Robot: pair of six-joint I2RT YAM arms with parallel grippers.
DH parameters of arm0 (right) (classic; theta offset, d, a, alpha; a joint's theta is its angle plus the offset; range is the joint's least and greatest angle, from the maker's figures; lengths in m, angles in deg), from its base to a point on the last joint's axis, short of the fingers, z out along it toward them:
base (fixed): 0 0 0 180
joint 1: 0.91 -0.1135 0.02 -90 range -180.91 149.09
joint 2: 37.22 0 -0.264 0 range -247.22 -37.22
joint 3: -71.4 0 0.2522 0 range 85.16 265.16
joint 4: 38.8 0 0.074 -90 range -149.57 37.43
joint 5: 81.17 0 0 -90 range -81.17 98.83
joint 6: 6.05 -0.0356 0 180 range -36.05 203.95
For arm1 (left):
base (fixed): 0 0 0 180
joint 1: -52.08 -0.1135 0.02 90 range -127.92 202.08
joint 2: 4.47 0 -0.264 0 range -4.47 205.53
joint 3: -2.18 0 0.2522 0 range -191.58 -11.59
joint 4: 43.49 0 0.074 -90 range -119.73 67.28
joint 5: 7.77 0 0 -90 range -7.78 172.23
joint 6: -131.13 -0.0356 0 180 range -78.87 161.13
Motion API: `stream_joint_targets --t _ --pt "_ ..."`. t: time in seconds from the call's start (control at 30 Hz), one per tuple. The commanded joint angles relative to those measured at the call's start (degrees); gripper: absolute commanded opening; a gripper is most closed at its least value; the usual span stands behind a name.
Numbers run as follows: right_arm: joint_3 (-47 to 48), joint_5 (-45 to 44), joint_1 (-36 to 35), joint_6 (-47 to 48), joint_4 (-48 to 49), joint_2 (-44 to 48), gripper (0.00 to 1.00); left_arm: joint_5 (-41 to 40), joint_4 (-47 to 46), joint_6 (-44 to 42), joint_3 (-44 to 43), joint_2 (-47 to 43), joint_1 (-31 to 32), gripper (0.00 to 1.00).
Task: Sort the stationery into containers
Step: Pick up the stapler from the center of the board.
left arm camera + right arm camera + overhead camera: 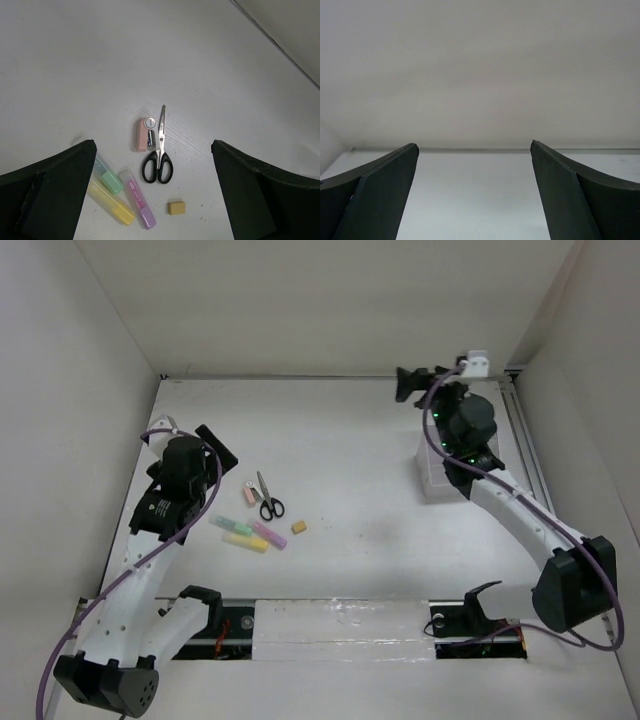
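The black-handled scissors point(268, 498) lie mid-left on the table, with a pinkish stapler point(250, 494) beside them. Green point(228, 525), yellow point(246, 540) and pink point(270, 535) markers lie just in front, and a tan eraser point(298, 528) lies to their right. The left wrist view shows the scissors point(159, 161), pinkish stapler point(143, 135), markers point(137, 200) and tan eraser point(176, 207). My left gripper point(220, 447) point(153, 145) is open and empty above them. My right gripper point(408, 383) point(474, 146) is open and empty near the back wall. The white container point(430, 478) is mostly hidden under the right arm. Pens and the tube are out of view.
White walls close the table on the left, back and right. A white fitting point(477, 362) sits on the right arm's wrist. A rail point(528, 455) runs along the right edge. The arm bases stand at the near edge.
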Motion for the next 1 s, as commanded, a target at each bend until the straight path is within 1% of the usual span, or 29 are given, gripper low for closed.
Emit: stream_joint_targets --t 0.0,0.03,0.07,0.13,0.2,0.23,0.27,0.37,0.4,0.43,0.5,0.53,0.6,0.67,0.8,0.87,0.93,0.97 --pt "8.04 -14.97 -11.71 9.60 -25.52 0.05 1.00 -3.25 0.54 1.39 0.09 1.75 -0.13 1.00" --pt "8.75 -16.56 -15.82 9.08 -27.46 -0.73 1.00 -3.78 0.55 1.40 -0.43 2.54 -0.13 1.00" --pt "9.28 -16.57 -17.52 8.38 -28.87 -1.43 1.00 -3.79 1.33 2.88 -0.44 2.55 -0.13 1.00" --pt "9.90 -10.72 -19.98 6.35 -31.94 -2.40 1.00 -6.50 2.74 4.47 -0.97 3.17 -0.13 1.00" --pt "11.39 -9.72 -24.28 4.52 -33.97 -5.11 1.00 -7.91 4.14 6.83 -1.58 3.17 -0.13 1.00" --pt "12.26 -9.72 -25.95 3.54 -36.85 -6.35 1.00 -9.05 4.15 7.54 -1.58 3.17 -0.13 1.00" --pt "13.23 -11.72 -29.80 2.40 -38.10 -7.67 0.98 -9.06 4.67 7.55 -1.58 3.17 -0.13 1.00" --pt "16.39 -15.69 -36.23 -0.06 -41.61 -13.12 0.93 -9.59 5.37 8.61 -1.58 3.17 -0.13 1.00" --pt "17.62 -15.70 -39.56 -0.59 -42.76 -14.78 0.86 -9.59 5.38 8.61 -1.58 3.17 -0.13 1.00" --pt "20.33 -15.70 -40.73 -1.21 -43.81 -18.54 0.82 -9.59 5.38 8.61 -1.58 3.17 -0.13 1.00" --pt "23.24 -15.17 -42.92 -2.61 -47.15 -22.69 0.77 -10.90 6.00 9.13 -1.58 3.17 -0.13 1.00" --pt "27.09 -14.65 -42.93 -3.23 -48.99 -26.97 0.74 -10.91 6.52 9.13 -1.58 3.17 -0.13 1.00" --pt "30.28 -14.64 -44.60 -4.37 -53.38 -30.43 0.74 -10.91 6.52 9.13 -1.58 2.47 -0.13 1.00" --pt "31.78 -14.64 -46.53 -4.38 -53.41 -33.50 0.74 -10.91 6.52 9.13 -1.58 1.86 -0.13 1.00" --pt "32.40 -14.03 -48.29 -6.48 -53.32 -34.84 0.74 -10.65 5.91 8.52 -1.05 1.32 -0.13 1.00" --pt "30.83 -17.35 -48.99 -7.88 -53.32 -34.32 0.74 -8.63 3.90 6.94 -0.44 1.32 -0.13 1.00" --pt "29.07 -20.69 -49.00 -10.69 -53.32 -31.86 0.78 -3.81 2.40 4.48 0.26 2.45 -0.13 1.00" --pt "28.19 -23.84 -49.00 -11.31 -53.32 -30.98 0.79 -1.87 0.74 3.69 0.87 2.99 -0.13 1.00"
